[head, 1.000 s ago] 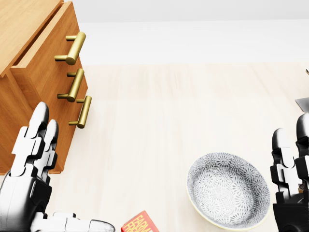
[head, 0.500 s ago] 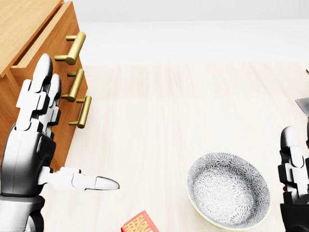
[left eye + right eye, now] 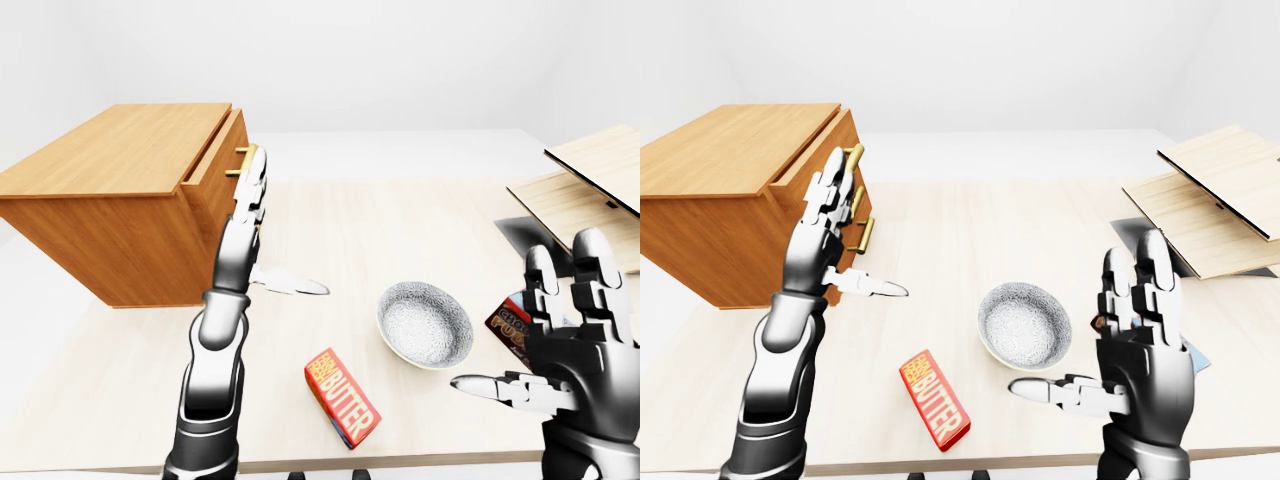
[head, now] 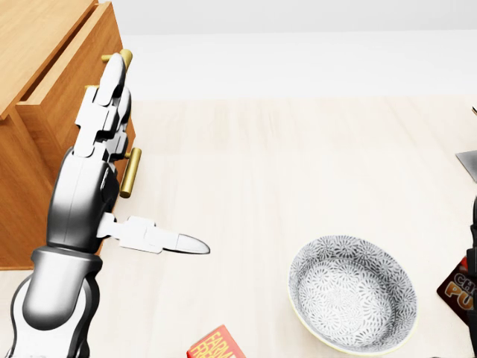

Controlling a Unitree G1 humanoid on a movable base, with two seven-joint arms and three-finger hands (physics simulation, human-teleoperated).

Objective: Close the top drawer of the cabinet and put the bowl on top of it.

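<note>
A wooden cabinet (image 3: 120,150) stands at the left of the table. Its top drawer (image 4: 67,86) juts out a little past the two below, and all three have brass handles (image 4: 130,171). The grey patterned bowl (image 4: 352,292) sits upright on the table at the lower right of the head view. My left hand (image 4: 123,168) is open, its fingers (image 4: 112,89) upright just before the drawer fronts and covering the upper handles, thumb pointing right. My right hand (image 3: 1090,330) is open and empty, right of the bowl and apart from it.
A red butter box (image 3: 342,397) lies near the table's bottom edge. A dark snack pack (image 3: 507,322) lies right of the bowl. Light wooden boards (image 3: 1215,190) and a grey mat (image 3: 1140,235) occupy the right side.
My left hand has risen up the drawer fronts, its fingertips now at the top handle. My right hand has moved right, almost out of the head view, uncovering the snack pack.
</note>
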